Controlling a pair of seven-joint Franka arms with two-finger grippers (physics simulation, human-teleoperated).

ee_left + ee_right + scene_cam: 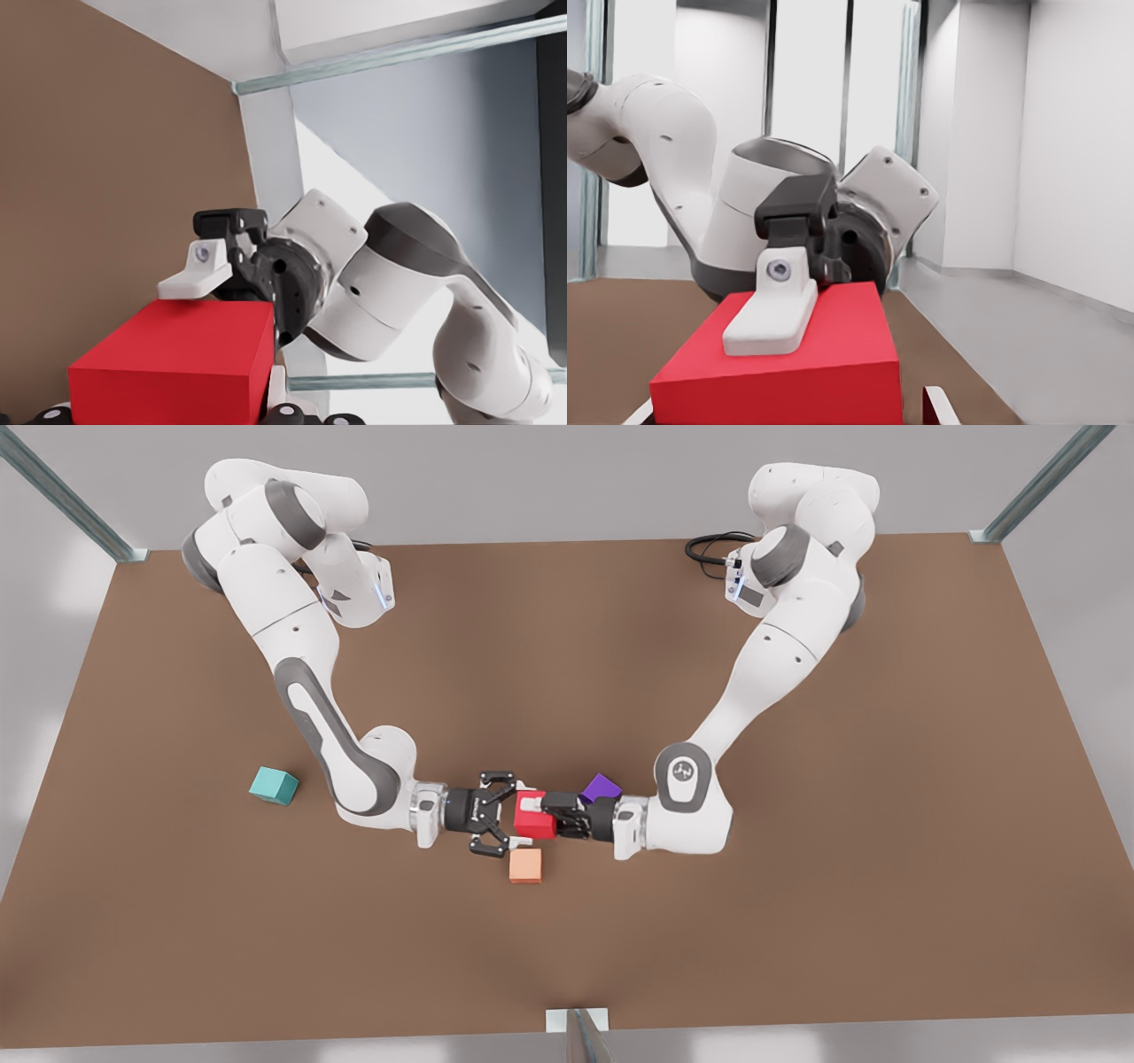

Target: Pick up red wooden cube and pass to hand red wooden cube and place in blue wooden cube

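Red wooden cube (pixel 534 821): light, rigid, matte; take by opposite flat faces. Left claw (pixel 542 808) pinching it; right claw (pixel 511 816) spread astride, apparently not touching.

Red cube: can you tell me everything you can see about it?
The red wooden cube is small, plain and matte bright red, with flat faces. It sits level, held off the table between the two arms. The left gripper is shut on it, one white pad on top. The right gripper is open, with its fingers flanking the cube's sides.
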